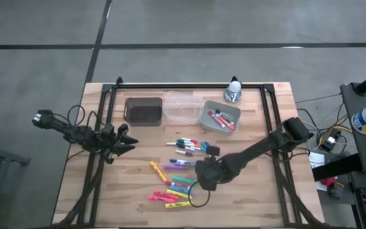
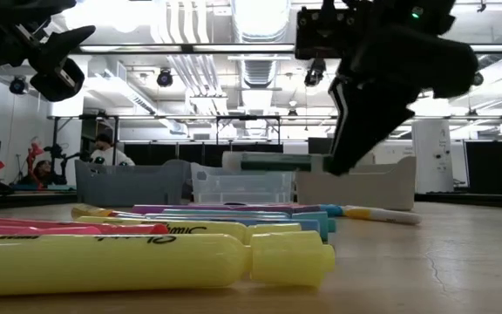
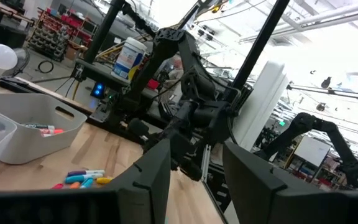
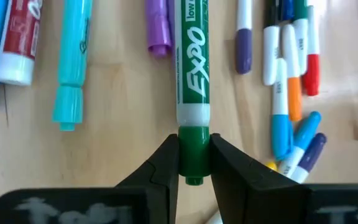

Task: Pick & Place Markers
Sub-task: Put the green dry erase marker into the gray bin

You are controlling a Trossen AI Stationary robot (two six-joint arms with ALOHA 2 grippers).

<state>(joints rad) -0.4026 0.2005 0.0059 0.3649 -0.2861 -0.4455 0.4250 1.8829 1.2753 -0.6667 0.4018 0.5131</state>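
Fingers (image 4: pixel 160 168) of our right gripper (image 4: pixel 194 163) were clamped on the green cap end of a green marker (image 4: pixel 192 74), with nearly all of its green body sticking out ahead of them. In the low view that marker (image 2: pixel 277 162) hung level above the table, clear of the wood. We judged the hold risky: gripping so near one end, the long body could droop or twist as we carried it, and if the cap came loose the body would drop back among the others.

Just beside the fingers lay a teal marker (image 4: pixel 72 68) on one side and a bundle of slim white pens (image 4: pixel 288 74) on the other; a sagging tip could knock either out of place. A purple marker (image 4: pixel 159 25) lay near the green one's far end. Further off stood the grey bin (image 1: pixel 220 117), already holding a few markers, with a clear bin (image 1: pixel 183 106) and a dark bin (image 1: pixel 143 111) beside it. A tilted marker might catch the bin's rim and spill out.

Our left gripper (image 1: pixel 123 142) waited well apart at the table's edge, its fingers (image 3: pixel 151 180) spread and empty.
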